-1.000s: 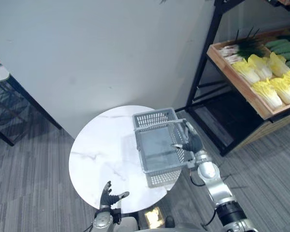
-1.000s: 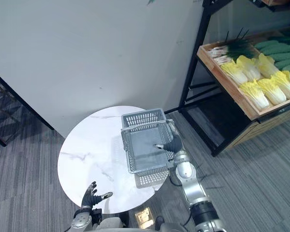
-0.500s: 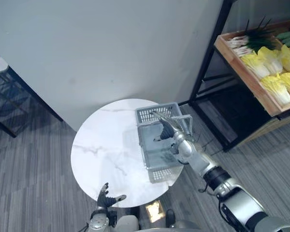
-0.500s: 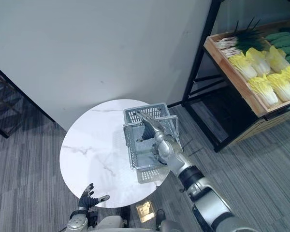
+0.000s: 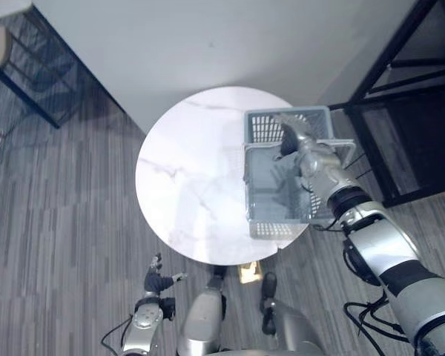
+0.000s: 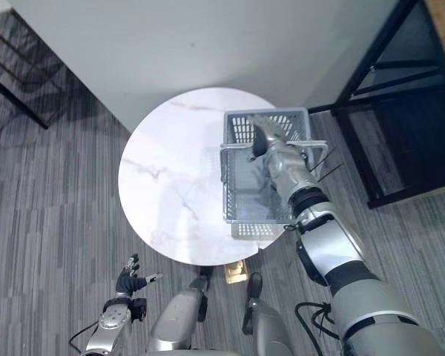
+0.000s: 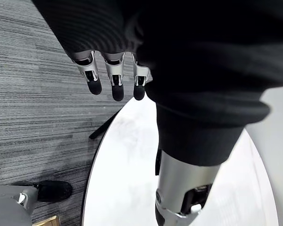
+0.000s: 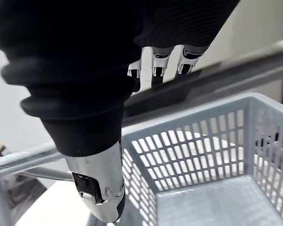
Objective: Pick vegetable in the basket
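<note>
- My right hand [image 5: 297, 141], fingers straight, hangs over the far end of the empty basket [image 5: 271, 228].
- Basket lies lengthwise away from me at the right edge of the desk [image 5: 193, 178]; left hand [image 5: 157, 280], spread, well apart.

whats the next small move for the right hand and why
Probably curl the fingers round the handle. The right hand is over the empty grey basket at the round table's edge, its fingers reaching straight to the handle bar and holding nothing. The left hand hangs open, just off the table's near-left edge.
</note>
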### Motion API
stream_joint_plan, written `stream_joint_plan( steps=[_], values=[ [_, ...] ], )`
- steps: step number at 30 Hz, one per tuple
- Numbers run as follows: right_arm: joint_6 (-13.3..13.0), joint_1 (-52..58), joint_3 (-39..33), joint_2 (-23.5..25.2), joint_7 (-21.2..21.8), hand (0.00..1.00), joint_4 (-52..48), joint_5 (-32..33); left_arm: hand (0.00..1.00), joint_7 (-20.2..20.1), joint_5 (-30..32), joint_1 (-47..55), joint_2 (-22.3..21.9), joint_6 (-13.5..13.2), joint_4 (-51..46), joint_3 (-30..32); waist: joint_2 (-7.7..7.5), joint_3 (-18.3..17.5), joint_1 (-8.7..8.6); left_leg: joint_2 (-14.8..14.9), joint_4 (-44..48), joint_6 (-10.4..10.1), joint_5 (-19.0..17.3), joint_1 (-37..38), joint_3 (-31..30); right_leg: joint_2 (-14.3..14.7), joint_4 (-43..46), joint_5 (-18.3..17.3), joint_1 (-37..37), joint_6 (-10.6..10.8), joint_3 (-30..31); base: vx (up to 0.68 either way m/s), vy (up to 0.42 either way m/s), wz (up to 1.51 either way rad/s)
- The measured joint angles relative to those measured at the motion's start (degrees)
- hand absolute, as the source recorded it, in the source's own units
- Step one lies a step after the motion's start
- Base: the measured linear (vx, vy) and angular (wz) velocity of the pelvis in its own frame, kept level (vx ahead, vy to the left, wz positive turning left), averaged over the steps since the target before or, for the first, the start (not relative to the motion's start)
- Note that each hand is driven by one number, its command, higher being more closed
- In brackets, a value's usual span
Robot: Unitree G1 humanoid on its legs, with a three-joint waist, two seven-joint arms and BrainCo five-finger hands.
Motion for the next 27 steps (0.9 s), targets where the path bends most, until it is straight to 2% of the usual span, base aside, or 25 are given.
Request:
stream_joint_plan(
  steps=[3, 10, 15, 20, 27],
  values=[
    [0.40, -1.44, -1.12, -1.15, 0.31, 1.00, 1.45, -0.73, 0.00, -0.03, -0.90, -0.04, 0.01, -0.04, -0.98, -1.45, 0.47, 0.39, 0.14, -0.12, 0.02, -0.01, 0.08, -0.11, -0.45, -0.09, 0.37, -0.26, -0.11, -0.11, -0.18, -0.01, 0.003, 0.08],
    [0.40, -1.43, -2.24, -3.72, 0.32, 1.00, 1.18, -0.48, 0.00, -0.03, -1.38, -0.15, -0.02, -0.02, -1.06, -1.96, 0.50, 0.48, -0.15, -0.05, -0.71, 0.10, 0.48, -0.34, -0.46, -0.14, 1.63, -0.80, -1.32, 0.06, -0.09, -0.01, -0.001, 0.01],
    [1.58, -1.35, -4.40, -5.29, -0.58, 1.00, 0.46, 3.66, 0.00, 0.01, -1.37, -0.15, -0.34, 0.02, -1.10, -1.96, 0.24, 0.65, -0.69, -0.01, -1.50, 0.16, 0.65, 0.62, 1.20, -0.13, 1.95, -0.75, -1.60, 0.11, 1.53, 0.01, 0.005, -0.15],
    [2.64, 5.35, -6.14, -5.57, -0.82, 1.00, -11.89, 7.51, 0.00, 0.03, -1.33, -0.09, -0.94, 0.11, -1.71, -1.72, -0.23, 0.94, -3.26, 0.07, -2.38, 0.18, 0.62, 2.81, 2.69, 0.04, 1.68, -0.72, -0.54, 0.15, 3.29, 0.03, -0.002, -0.20],
    [1.79, 27.23, -14.36, -4.92, -2.03, 1.00, -37.52, 18.27, 0.00, -0.02, -1.06, 0.31, -2.80, 0.54, -4.97, 0.44, -0.67, 0.73, -6.53, 0.30, -3.21, 0.18, -0.23, 7.23, 4.24, 0.34, -0.30, -0.45, 3.64, 0.37, 4.94, 0.04, 0.001, -0.11]
  ],
)
